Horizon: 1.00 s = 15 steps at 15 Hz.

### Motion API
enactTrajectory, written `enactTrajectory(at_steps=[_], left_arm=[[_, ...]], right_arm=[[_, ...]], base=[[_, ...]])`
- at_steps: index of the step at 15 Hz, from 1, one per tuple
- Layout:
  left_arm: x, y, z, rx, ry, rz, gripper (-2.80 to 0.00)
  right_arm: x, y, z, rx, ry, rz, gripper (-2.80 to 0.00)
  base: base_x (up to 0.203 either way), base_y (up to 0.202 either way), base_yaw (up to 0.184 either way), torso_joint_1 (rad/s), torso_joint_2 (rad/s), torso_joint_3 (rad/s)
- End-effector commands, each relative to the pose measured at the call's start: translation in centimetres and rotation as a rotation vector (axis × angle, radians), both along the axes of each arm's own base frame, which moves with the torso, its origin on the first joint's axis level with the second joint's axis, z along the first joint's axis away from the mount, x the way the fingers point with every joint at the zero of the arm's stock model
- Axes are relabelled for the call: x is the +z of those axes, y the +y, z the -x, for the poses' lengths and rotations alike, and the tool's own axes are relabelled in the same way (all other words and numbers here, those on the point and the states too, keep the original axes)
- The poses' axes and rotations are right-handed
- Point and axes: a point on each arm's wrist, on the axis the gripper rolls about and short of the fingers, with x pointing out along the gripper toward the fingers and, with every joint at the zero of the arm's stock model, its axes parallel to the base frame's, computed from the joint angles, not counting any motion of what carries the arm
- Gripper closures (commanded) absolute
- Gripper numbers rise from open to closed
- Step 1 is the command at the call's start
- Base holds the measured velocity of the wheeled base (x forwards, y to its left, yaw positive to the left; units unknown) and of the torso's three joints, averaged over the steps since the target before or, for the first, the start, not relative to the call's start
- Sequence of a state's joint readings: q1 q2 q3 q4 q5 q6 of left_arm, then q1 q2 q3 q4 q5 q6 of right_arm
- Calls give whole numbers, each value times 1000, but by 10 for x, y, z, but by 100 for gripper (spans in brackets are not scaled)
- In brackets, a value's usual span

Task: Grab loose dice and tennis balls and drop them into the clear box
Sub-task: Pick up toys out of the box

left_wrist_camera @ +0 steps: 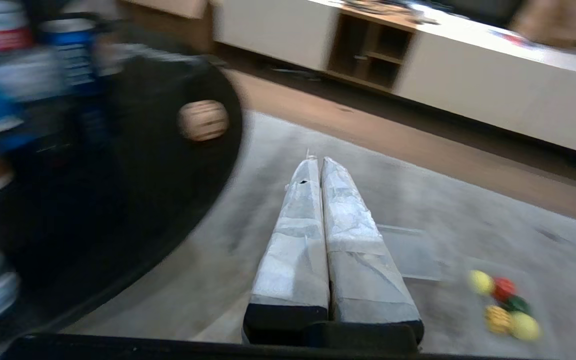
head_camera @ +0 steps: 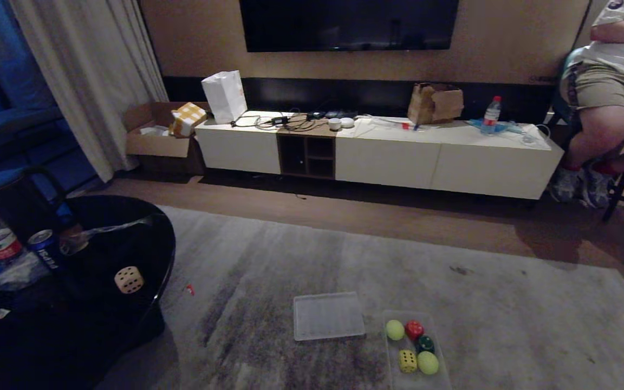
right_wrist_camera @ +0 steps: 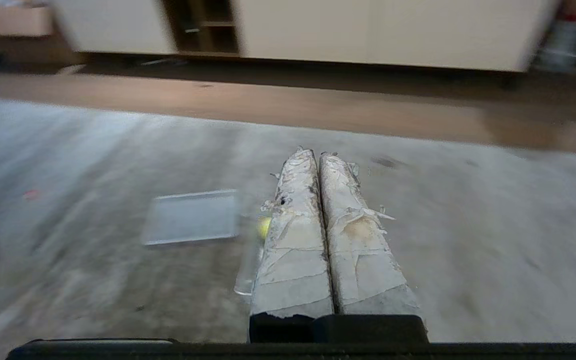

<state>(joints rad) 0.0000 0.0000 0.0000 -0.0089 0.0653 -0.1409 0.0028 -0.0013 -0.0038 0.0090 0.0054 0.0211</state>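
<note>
Both my tools closed, empty, above the rug (head_camera: 453, 281): left tool (left_wrist_camera: 316, 161), right tool (right_wrist_camera: 313, 152). Beige die (head_camera: 129, 279) on the black surface (head_camera: 149, 227).

A person (head_camera: 610, 92) sits beside the low white cabinet (head_camera: 377, 151), under a dark television (head_camera: 349, 24)

A dim room is showing a long low white cabinet (head_camera: 377, 157) running across the upper middle, under a dark wall-mounted screen (head_camera: 349, 24) on a tan wall (head_camera: 507, 40). Pale curtains (head_camera: 92, 70) are hanging at upper left. A grey mottled carpet (head_camera: 507, 325) is covering the lower frame, brown wooden floor (head_camera: 398, 216) lying beyond it.
</note>
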Motion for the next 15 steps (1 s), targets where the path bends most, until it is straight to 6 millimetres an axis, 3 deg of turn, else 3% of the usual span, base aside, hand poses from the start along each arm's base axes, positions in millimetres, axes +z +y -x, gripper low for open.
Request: enactTrajectory(at_steps=[1,15], left_arm=[[0,0,0,1,1,0,0],[0,0,0,1,1,2,0]], right_arm=[[0,0,0,1,1,0,0],[0,0,0,1,1,0,0]], base=[[-1,-8,172,2,2,2],[1,-10,165,2,3,1]])
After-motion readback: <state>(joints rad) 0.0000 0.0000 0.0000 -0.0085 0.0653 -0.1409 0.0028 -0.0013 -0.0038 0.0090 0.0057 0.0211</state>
